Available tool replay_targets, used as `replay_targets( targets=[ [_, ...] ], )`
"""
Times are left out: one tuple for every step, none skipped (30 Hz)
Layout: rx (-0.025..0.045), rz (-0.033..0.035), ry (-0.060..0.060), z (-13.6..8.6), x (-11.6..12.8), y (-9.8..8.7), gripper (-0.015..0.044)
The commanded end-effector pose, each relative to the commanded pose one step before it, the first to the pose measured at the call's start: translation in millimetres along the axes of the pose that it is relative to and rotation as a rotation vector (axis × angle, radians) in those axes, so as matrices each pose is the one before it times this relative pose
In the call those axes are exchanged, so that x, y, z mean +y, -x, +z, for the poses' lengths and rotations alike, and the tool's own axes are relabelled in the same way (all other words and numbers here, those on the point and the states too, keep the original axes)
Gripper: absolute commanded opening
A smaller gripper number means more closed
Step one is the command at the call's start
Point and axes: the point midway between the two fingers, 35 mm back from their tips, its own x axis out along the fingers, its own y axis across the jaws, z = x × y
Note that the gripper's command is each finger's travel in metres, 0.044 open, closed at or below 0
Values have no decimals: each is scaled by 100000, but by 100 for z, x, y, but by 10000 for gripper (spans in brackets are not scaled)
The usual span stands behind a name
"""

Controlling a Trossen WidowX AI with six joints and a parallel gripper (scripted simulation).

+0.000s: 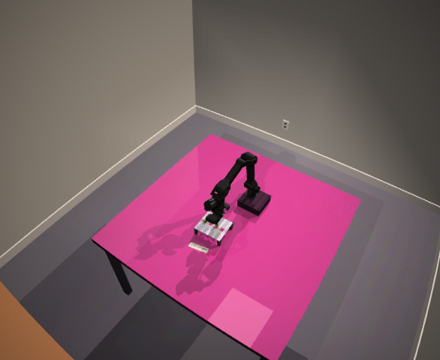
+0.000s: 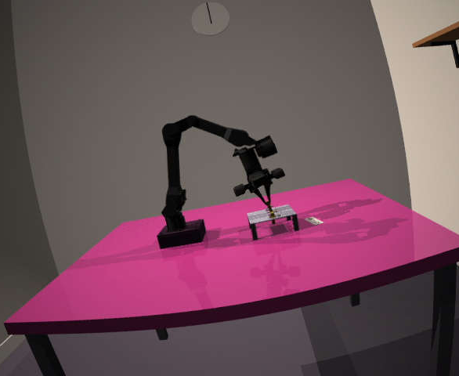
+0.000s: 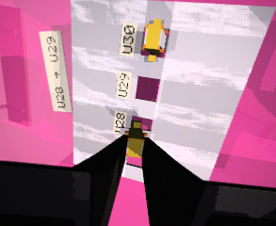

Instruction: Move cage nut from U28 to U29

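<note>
In the lower middle of the wrist view, the cage nut (image 3: pixel 136 147) sits at hole U28, pinched between the fingers (image 2: pixel 269 204); whether it is free of the hole I cannot tell. They grip its sides, presumably to squeeze the wings for lifting out. Just above it in that frame is the empty hole U29 (image 3: pixel 148 88), its target, and beyond, at upper centre, the other nut (image 3: pixel 154 40) at U30, close enough that a careless swing could knock it. The rail plate (image 3: pixel 199 71) (image 2: pixel 258 217) (image 1: pixel 224 223) stands on legs over the worktop (image 3: pixel 238 207) (image 2: pixel 120 283) (image 1: pixel 274 247), probably leaving room for wings to open underneath. At upper left, a label strip (image 3: pixel 56 71) (image 2: pixel 314 221) (image 1: pixel 198 247) reads U28 → U29.
</note>
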Motion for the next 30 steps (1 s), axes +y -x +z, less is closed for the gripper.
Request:
replay_targets(
  targets=[
    [-156, -7, -429, 34, 20, 109, 38],
    [1, 0, 0, 0, 2, 10, 38],
    [1, -1, 0, 0, 4, 21, 38],
    [1, -1, 0, 0, 4, 21, 38],
    [1, 0, 0, 0, 2, 9, 38],
    [1, 0, 0, 0, 4, 21, 38],
    [2, 0, 0, 0, 7, 31, 38],
    [1, 1, 0, 0, 3, 14, 38],
    [1, 1, 0, 0, 4, 19, 38],
    [1, 2, 0, 0, 5, 22, 38],
    [1, 0, 0, 0, 3, 13, 38],
    [1, 0, 0, 0, 4, 17, 38],
    [1, -1, 0, 0, 2, 10, 38],
    [1, -1, 0, 0, 4, 21, 38],
    [1, -1, 0, 0, 4, 20, 38],
    [1, 0, 0, 0, 2, 9, 38],
    [1, 0, 0, 0, 4, 21, 38],
    [2, 0, 0, 0, 7, 31, 38],
    [1, 1, 0, 0, 3, 14, 38],
    [1, 1, 0, 0, 4, 19, 38],
    [1, 2, 0, 0, 5, 22, 38],
    [1, 0, 0, 0, 3, 13, 38],
    [1, 0, 0, 0, 4, 17, 38],
    [1, -1, 0, 0, 2, 10, 38],
    [1, -1, 0, 0, 4, 21, 38],
    [1, -1, 0, 0, 4, 20, 38],
    [1, 0, 0, 0, 2, 9, 38],
    [1, 0, 0, 0, 4, 21, 38],
    [2, 0, 0, 0, 7, 31, 38],
    [1, 1, 0, 0, 3, 14, 38]
  ],
)
